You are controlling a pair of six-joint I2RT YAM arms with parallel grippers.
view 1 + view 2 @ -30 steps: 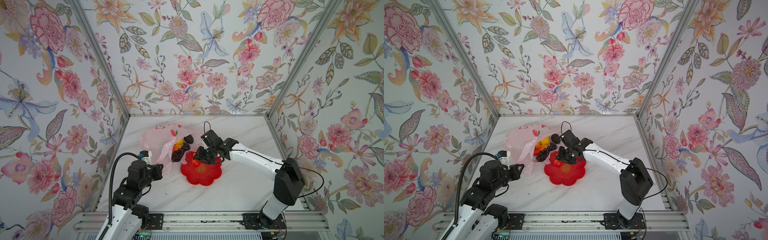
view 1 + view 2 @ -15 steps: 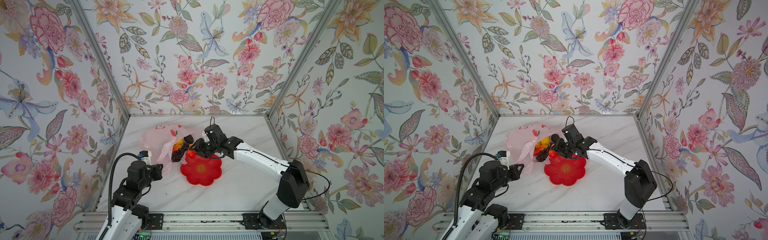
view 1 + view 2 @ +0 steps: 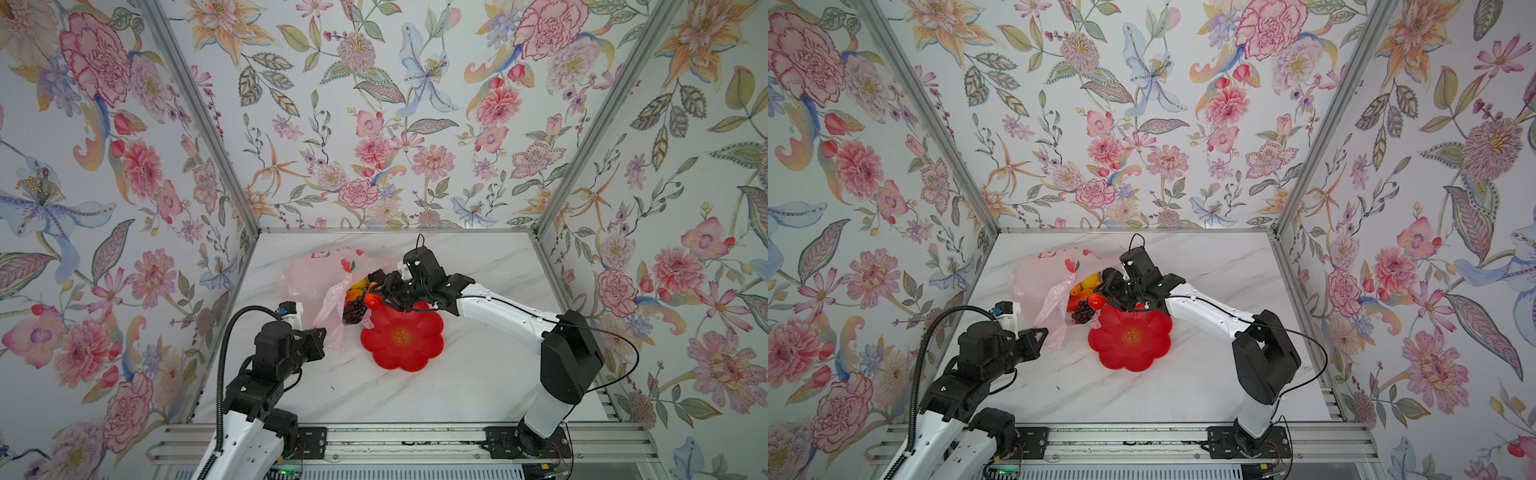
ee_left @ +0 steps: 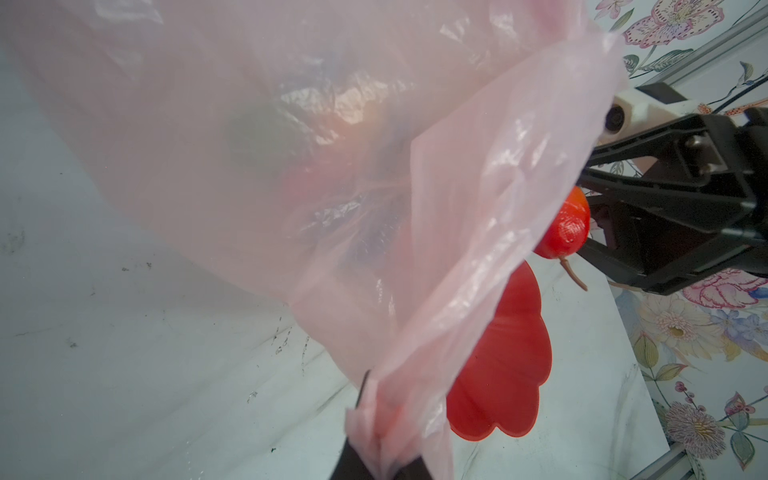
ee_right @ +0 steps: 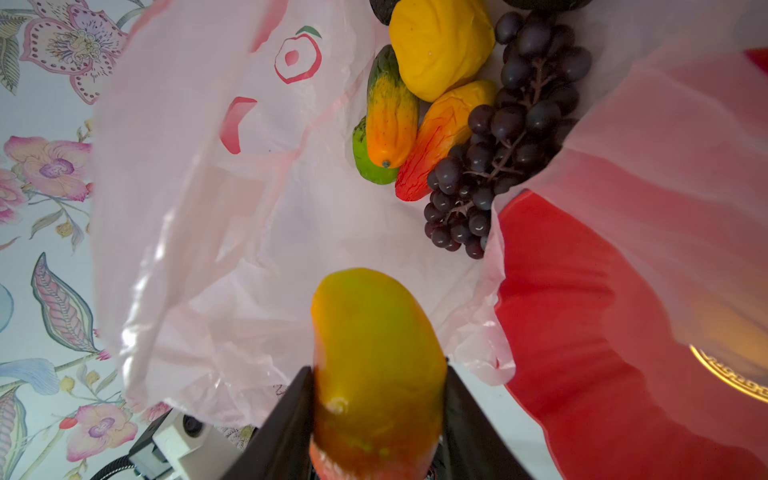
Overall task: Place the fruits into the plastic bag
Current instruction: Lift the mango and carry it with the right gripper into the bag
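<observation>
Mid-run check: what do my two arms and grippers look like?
White links, black joints on both. The left arm carries a thick ribbed black hose; the right arm has a thin black cable. The left gripper and right gripper are black and tapered, with a white camera housing behind each.

You have a white, grey-veined marble desk (image 3: 478,374) in front of you. Two things lie directly on it: the pale pink plastic bag (image 3: 303,274) toward the back left, and the red flower-shaped plate (image 3: 415,353) just beside it, rim meeting the bag's edge.
</observation>
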